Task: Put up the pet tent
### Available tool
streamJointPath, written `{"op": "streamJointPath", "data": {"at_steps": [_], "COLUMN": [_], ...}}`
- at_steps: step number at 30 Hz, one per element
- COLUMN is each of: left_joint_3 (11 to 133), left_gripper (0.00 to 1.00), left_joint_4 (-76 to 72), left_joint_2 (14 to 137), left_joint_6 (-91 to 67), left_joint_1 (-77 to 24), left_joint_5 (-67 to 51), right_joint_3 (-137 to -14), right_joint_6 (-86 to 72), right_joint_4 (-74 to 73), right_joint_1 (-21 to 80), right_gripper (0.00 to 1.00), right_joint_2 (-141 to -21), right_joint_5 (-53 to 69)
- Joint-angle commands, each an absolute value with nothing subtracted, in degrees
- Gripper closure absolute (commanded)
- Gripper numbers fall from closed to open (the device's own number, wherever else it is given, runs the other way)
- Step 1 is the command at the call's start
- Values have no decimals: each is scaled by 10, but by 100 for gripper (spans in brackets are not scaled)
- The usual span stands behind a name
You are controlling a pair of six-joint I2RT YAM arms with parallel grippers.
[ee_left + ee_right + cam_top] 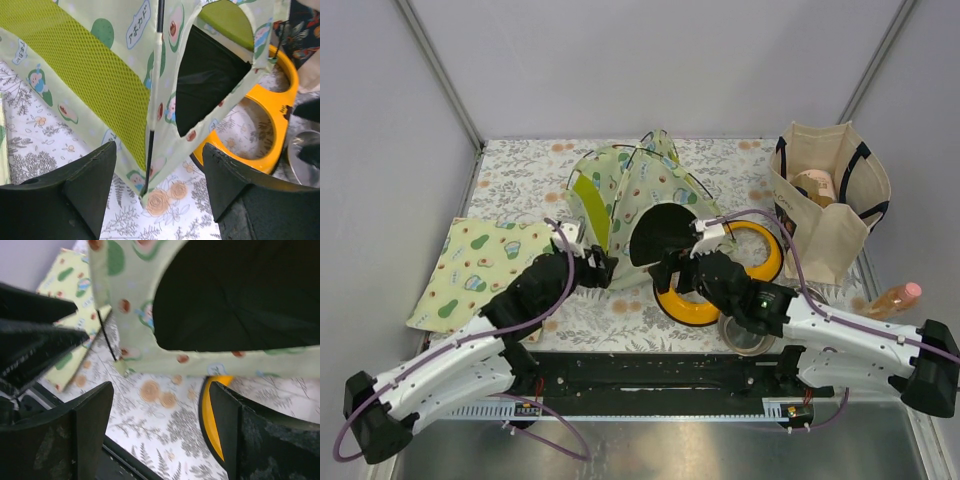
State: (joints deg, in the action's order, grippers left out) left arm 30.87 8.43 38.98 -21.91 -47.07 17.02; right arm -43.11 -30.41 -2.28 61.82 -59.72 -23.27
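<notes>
At the near edge of the floral-cloth-covered desk (520, 170), both arms reach forward. The left hand (159, 147) stands wide, with one black finger on each side of the tent's near corner and neither touching it. The right hand (161, 386) is just as wide and holds nothing, with cloth and part of the orange feeder's rim under its gap.

Just beyond them, about the middle of the desk, stands the pale green avocado-print fabric pet tent (630, 200). It is upright, with its dark arched doorway (205, 85) facing the arms. I judge it light and soft: thin cloth stretched over springy poles, likely to slide on the desk cloth or buckle under a push. The lime-green mesh panel (90, 70) would give or snag. The better hold looks to be the near corner seam, where the thin black pole (152, 150) runs down to the hem and gives some stiffness.

To the right, the orange ring-shaped plastic feeder (690, 312) lies partly under the tent's front edge, though I cannot tell whether they touch. Toward the left edge lies a flat square avocado-print mat (480, 265), and near the far right corner stands a beige canvas tote bag (825, 235).

The tent's inside is black shadow and its back wall is hidden. No white ties can be made out. How the far pole ends are seated cannot be seen, so I cannot tell whether it is fully braced.
</notes>
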Motion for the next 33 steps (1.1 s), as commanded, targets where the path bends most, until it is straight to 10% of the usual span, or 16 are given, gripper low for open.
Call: {"op": "streamJointPath", "data": {"at_steps": [1,6,11,22,27,33], "left_joint_3": [352,416,453,441,439,468], "left_gripper": [28,47,100,100,42,23], "left_joint_4": [-33,-52,-54,-90,-58,54], "left_joint_2": [471,583,629,635,596,477], "left_joint_6": [-157,-141,-139,-68,-78,-108], "left_joint_1": [-470,-433,-357,-246,-244,-244], "left_joint_5": [215,179,135,105,148,251], "right_joint_3": [-399,-383,-380,-384,-386,-383], "right_joint_6": [-324,-321,-312,-295,-329,-374], "right_joint_4": [-83,-101,-110,-73,-47,34], "right_joint_1": [615,613,608,596,597,613], "right_gripper": [14,14,14,14,13,12], "right_joint_2": [-542,-507,-488,-534,-575,-645], "right_joint_5": [-275,-286,-288,-237,-179,-94]}}
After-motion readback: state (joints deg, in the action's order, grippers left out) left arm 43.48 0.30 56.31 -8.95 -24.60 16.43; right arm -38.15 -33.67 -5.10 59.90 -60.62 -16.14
